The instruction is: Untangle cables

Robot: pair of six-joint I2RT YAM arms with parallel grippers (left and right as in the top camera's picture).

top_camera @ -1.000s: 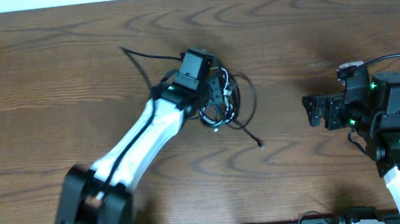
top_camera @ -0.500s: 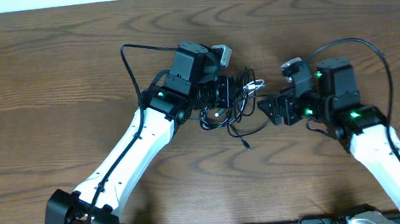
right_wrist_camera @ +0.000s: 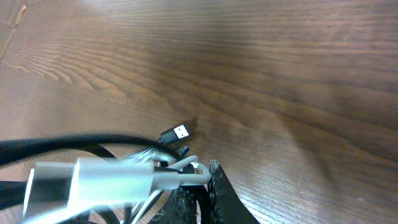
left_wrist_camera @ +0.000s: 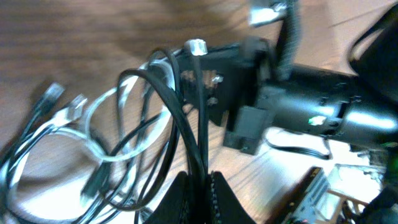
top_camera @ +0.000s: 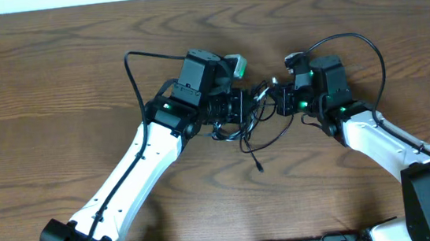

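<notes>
The cables (top_camera: pixel 253 118) sit as one knotted bunch between my two hands, near the middle of the wooden surface (top_camera: pixel 51 65). The bunch mixes several black cords with one white cable (left_wrist_camera: pixel 102 134), whose pale loops curl among the dark ones in my left wrist view. One loose black end (top_camera: pixel 258 166) trails out of the bunch toward my bases, its small plug lying on the wood. My left hand (top_camera: pixel 248 106) is pinched tight on the left side of the bunch; from its wrist, a black cord runs straight down between the narrow fingers (left_wrist_camera: pixel 180 202). My right hand (top_camera: pixel 275 99) meets the bunch from the opposite side, jaws drawn together on the cords, and a white loop ends right at its fingertips (right_wrist_camera: pixel 217 193). Just beyond them a USB plug (right_wrist_camera: pixel 176 132) pokes out over the wood, and a silver connector body (right_wrist_camera: pixel 93 180) fills the near corner, too blurred to make out. The two hands face each other, just apart. A thicker black wire (top_camera: pixel 134 65) arcs from my left wrist.
</notes>
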